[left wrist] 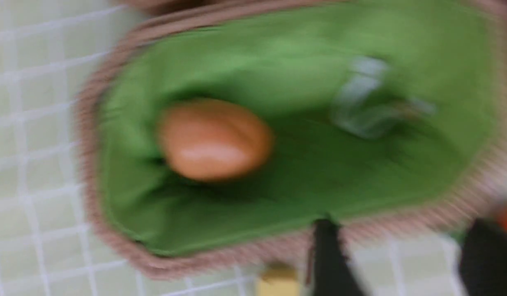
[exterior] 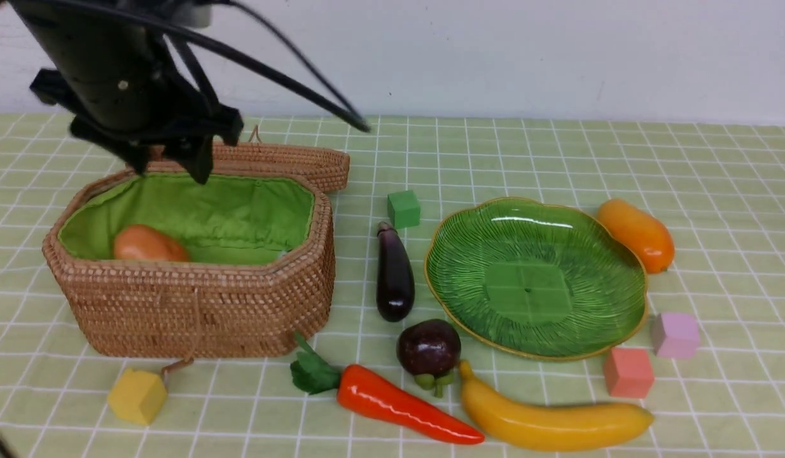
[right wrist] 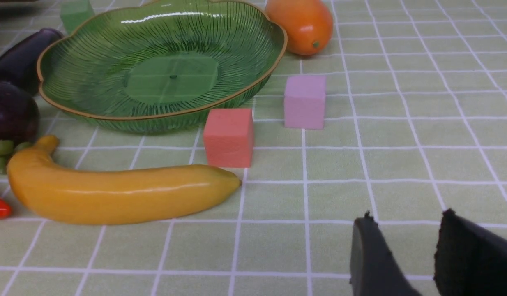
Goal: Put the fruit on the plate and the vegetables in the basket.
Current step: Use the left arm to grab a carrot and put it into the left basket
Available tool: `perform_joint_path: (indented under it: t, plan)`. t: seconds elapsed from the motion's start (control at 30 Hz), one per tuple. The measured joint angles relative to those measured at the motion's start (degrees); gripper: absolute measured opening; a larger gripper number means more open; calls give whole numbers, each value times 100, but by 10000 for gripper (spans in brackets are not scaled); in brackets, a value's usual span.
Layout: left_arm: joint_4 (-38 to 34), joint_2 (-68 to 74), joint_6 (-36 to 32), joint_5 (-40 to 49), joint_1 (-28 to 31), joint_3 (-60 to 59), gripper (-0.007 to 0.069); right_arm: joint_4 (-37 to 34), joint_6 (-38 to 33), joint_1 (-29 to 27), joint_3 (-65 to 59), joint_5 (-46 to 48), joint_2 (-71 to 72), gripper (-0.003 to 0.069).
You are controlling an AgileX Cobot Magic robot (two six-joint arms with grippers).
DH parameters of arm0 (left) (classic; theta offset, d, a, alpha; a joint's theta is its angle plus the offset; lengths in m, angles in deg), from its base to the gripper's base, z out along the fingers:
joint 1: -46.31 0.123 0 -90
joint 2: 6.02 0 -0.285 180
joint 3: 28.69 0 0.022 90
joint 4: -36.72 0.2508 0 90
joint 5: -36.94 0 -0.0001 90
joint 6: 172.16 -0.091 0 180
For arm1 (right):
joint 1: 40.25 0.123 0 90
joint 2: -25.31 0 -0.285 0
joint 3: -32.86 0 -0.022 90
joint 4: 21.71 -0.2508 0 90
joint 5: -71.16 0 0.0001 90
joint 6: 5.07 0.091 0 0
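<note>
The wicker basket (exterior: pixel 208 312) stands open at the left with the orange-brown potato (exterior: pixel 149 243) inside on its green lining. My left gripper (exterior: pixel 170 168) hangs above the basket's back rim, open and empty. The blurred left wrist view shows the potato (left wrist: pixel 214 139) in the basket (left wrist: pixel 220 257). The green plate (exterior: pixel 535 280) is empty. Around it lie the eggplant (exterior: pixel 394 273), mangosteen (exterior: pixel 429 348), chili (exterior: pixel 399 404), banana (exterior: pixel 551 416) and mango (exterior: pixel 637 234). My right gripper (right wrist: pixel 405 216) is open over bare cloth, apart from the banana (right wrist: pixel 114 193) and the plate (right wrist: pixel 171 78).
Small cubes lie about: a green one (exterior: pixel 403 208) behind the eggplant, a yellow one (exterior: pixel 137 395) in front of the basket, and a red one (exterior: pixel 628 372) and a pink one (exterior: pixel 675 334) right of the plate. The basket's lid (exterior: pixel 291 162) lies open behind it.
</note>
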Motion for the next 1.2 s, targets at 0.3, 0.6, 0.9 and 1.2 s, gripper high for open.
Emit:
perform_joint_path:
  t: [0.3,0.6,0.9,1.2]
  plan:
    - [-916,-435,-2873,-127,-2156,-1681,-5,0,0,0,0,0,0,239]
    - [-376,822,-3593,-1506,-2528,-1851,466,0,0,0,0,0,0,239]
    - [-39,1249,-4394,-1915,-2528,-1854,619,0,0,0,0,0,0,239]
    - [64,1565,-4878,-2023,-2501,-1854,521,0,0,0,0,0,0,239]
